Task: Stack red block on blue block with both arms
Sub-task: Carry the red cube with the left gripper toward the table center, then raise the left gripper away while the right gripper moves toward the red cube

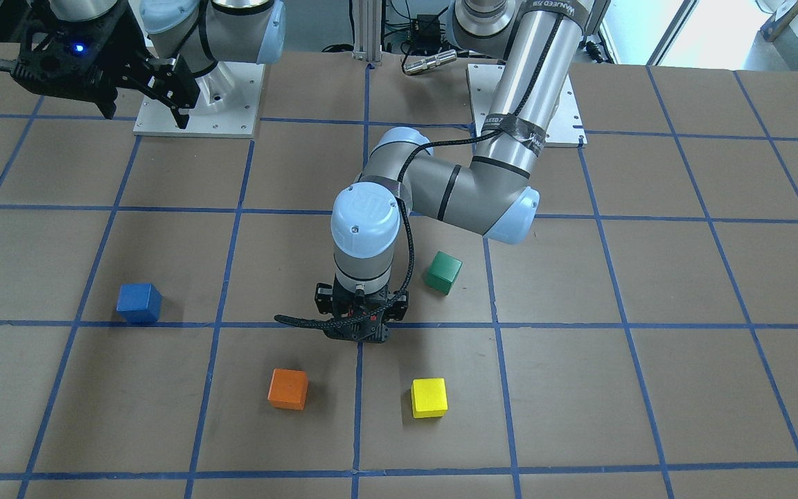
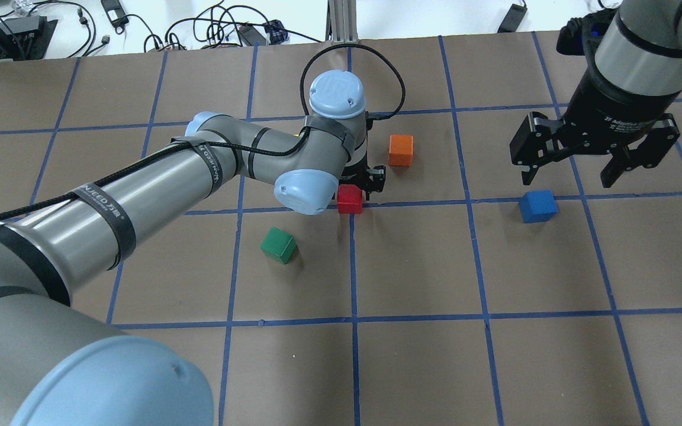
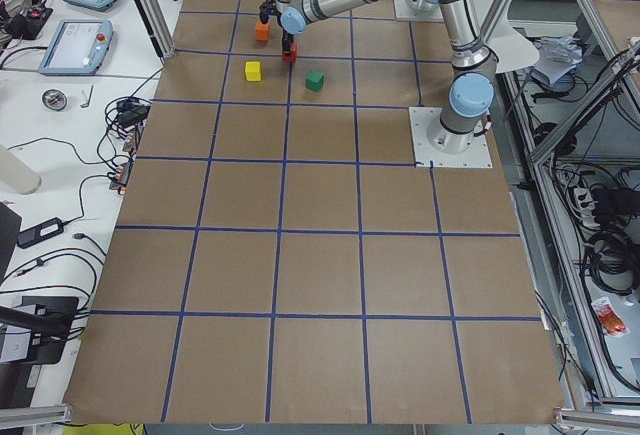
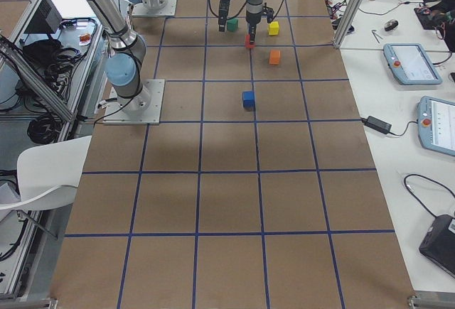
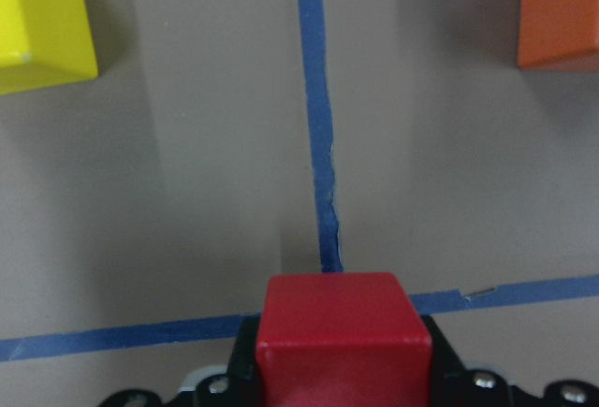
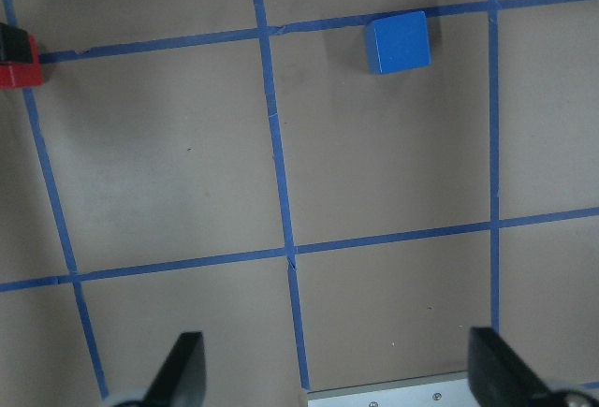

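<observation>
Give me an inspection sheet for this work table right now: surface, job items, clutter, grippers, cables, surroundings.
Surface: brown table with a blue tape grid.
Job's things: red block at a tape crossing; blue block apart from it, nothing on it.
Clutter: green block, orange block, yellow block, each separate.
Grippers: left gripper opening at the red block, letting it go; right gripper open, above the table near the blue block.
Cables: black cable running down the left wrist.
Surroundings: control tablets beside the table; white chair.
</observation>
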You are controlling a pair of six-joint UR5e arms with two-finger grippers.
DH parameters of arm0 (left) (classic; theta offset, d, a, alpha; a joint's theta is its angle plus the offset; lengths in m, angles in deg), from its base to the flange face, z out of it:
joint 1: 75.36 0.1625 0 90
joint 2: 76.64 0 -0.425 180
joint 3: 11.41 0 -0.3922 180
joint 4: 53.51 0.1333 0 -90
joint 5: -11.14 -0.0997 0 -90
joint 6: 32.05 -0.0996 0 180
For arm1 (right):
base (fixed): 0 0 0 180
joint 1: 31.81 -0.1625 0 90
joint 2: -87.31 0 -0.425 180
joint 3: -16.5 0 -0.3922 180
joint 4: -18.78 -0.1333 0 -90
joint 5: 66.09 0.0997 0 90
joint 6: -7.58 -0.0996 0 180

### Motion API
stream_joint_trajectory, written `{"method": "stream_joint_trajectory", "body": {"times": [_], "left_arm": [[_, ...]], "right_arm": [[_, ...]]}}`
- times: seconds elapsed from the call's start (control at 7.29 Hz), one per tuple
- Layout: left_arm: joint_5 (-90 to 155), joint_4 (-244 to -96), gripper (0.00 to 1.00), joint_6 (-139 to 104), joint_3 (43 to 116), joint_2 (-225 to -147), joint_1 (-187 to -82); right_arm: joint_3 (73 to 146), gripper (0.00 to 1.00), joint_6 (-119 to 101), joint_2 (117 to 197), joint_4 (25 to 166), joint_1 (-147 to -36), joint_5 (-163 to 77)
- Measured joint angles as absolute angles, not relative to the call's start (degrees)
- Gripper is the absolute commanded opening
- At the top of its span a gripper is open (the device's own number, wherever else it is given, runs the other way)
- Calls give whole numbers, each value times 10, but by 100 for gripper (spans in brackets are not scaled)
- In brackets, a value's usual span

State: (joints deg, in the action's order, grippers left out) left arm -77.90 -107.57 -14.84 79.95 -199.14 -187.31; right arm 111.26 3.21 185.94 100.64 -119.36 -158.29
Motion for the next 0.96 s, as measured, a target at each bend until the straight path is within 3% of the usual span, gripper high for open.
{"method": "stream_joint_trajectory", "body": {"times": [0.27, 0.55, 0.96], "left_arm": [[-778, -1133, 100, -154, 747, -1971, -1859], [-807, -1288, 100, -197, 662, -1918, -1847], [-856, -1420, 100, -249, 647, -1799, -1790]], "right_arm": [[1113, 100, 29, 1856, 1007, -1193, -1583], [1116, 100, 28, 1842, 1011, -1194, -1581], [1124, 100, 18, 1807, 1073, -1200, -1574]]}}
